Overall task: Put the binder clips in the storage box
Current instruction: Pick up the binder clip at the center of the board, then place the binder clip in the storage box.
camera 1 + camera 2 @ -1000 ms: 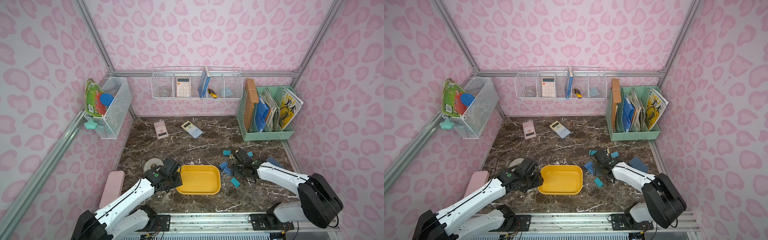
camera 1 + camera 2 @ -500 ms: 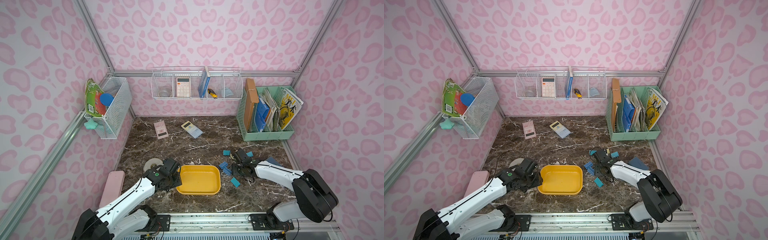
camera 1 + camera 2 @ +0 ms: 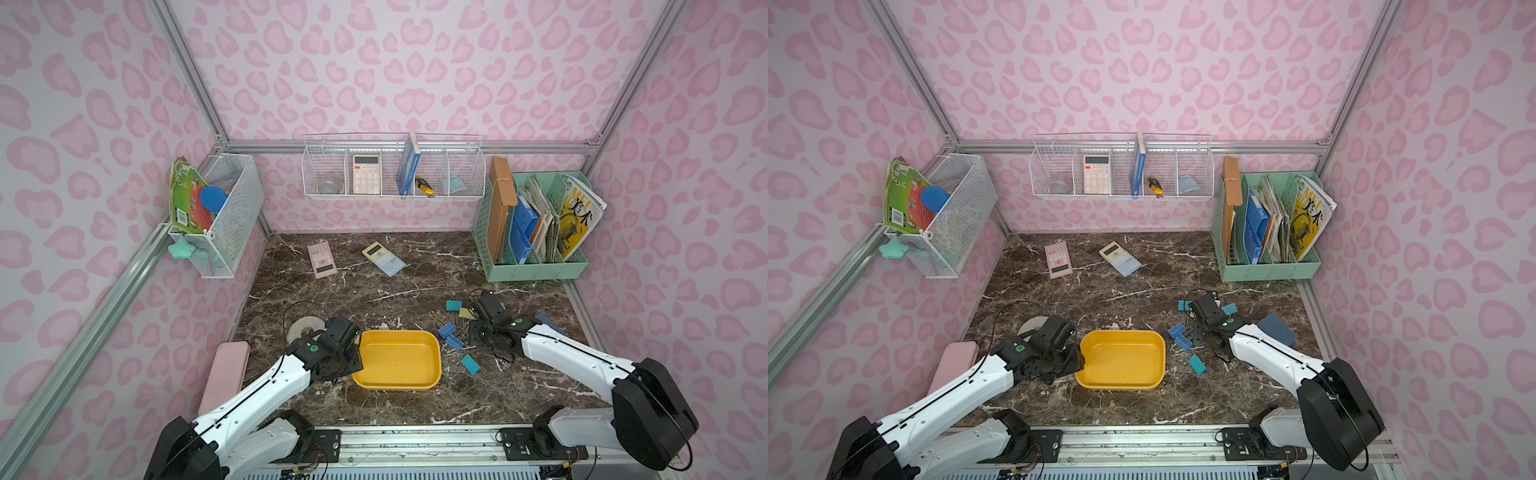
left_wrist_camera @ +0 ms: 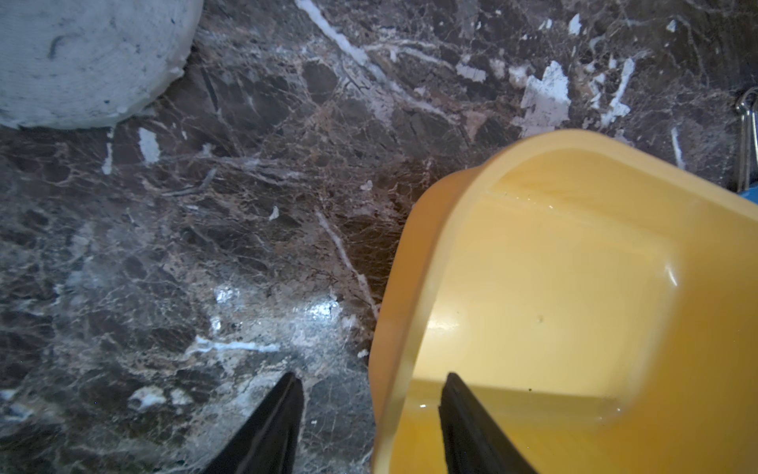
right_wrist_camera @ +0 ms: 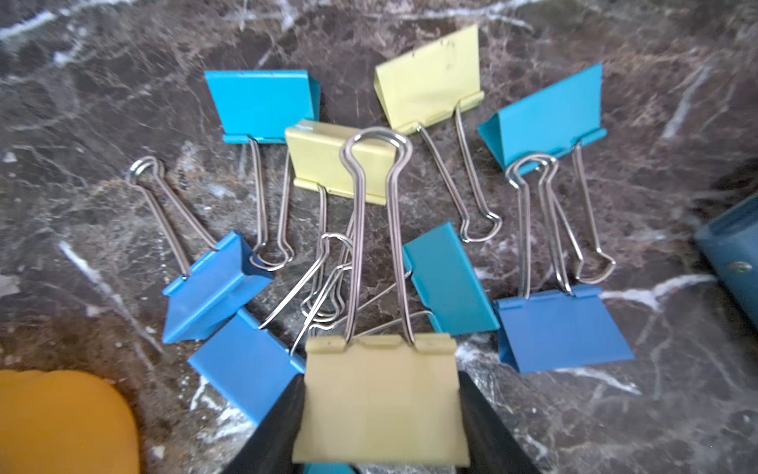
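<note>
On the bench [image 3: 374, 291], the binder clips [image 3: 451, 332] lie in a loose scatter just beside the storage box [image 3: 397, 335], on the right arm's side. Every clip in view is outside the box.

Both top views hide the right jaws under the wrist housing, so the grip reads only from the right wrist view. There the right gripper [image 5: 381, 379] pinches a pale yellow clip [image 5: 381, 410] by its folded body. A black finger presses each side, and the wire handles point away over the pile. Whether that clip is off the bench cannot be told. A teal clip [image 5: 328, 468] beneath it is cut off by the frame edge. The slate-blue block [image 5: 730, 254] is cropped there too, and in a top view the right arm covers part of it.

The left gripper [image 4: 371, 376] has its jaws spread astride the box's end wall, one finger outside over the bench and one inside. The outer finger stands clear of the wall; contact on the inner side is hard to make out. A white disc [image 4: 82, 61] is cut by the corner of that view and half hidden by the left wrist from above.

Compared with a second ago, the left arm, the box and the loose clips lie as they did. The right wrist has stayed over the same pile.
</note>
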Controlling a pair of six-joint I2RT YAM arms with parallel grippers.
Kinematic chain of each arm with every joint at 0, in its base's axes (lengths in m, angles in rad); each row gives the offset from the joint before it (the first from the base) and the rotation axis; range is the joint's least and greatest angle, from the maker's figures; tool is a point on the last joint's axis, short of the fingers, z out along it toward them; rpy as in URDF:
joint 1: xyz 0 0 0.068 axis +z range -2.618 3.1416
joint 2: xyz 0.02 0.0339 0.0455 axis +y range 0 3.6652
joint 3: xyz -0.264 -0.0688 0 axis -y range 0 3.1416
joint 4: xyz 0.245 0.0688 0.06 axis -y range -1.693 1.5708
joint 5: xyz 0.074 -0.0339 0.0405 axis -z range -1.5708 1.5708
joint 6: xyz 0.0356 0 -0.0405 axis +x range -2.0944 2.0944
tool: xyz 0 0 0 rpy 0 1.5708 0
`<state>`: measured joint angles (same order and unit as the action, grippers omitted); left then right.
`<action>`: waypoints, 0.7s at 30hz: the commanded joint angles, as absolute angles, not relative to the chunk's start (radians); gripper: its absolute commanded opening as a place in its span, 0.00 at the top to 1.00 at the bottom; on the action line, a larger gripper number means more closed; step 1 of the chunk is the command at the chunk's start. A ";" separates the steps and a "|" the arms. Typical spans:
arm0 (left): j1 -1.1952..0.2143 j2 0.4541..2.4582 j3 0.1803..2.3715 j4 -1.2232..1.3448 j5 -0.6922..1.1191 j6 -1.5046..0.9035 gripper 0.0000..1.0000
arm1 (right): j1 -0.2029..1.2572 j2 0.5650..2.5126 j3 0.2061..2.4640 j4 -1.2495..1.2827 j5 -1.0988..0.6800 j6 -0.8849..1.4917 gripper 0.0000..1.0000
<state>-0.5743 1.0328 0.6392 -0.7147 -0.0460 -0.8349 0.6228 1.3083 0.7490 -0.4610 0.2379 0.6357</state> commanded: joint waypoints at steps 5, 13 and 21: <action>-0.566 1.051 0.651 -0.717 -0.061 -0.827 0.42 | 0.831 1.248 0.876 -0.500 0.222 0.526 0.50; -0.562 1.080 0.655 -0.693 -0.058 -0.827 0.42 | 1.042 1.286 0.935 -0.410 0.093 0.234 0.51; -0.554 1.080 0.656 -0.695 -0.063 -0.806 0.42 | 1.090 1.405 0.980 -0.416 -0.013 0.054 0.56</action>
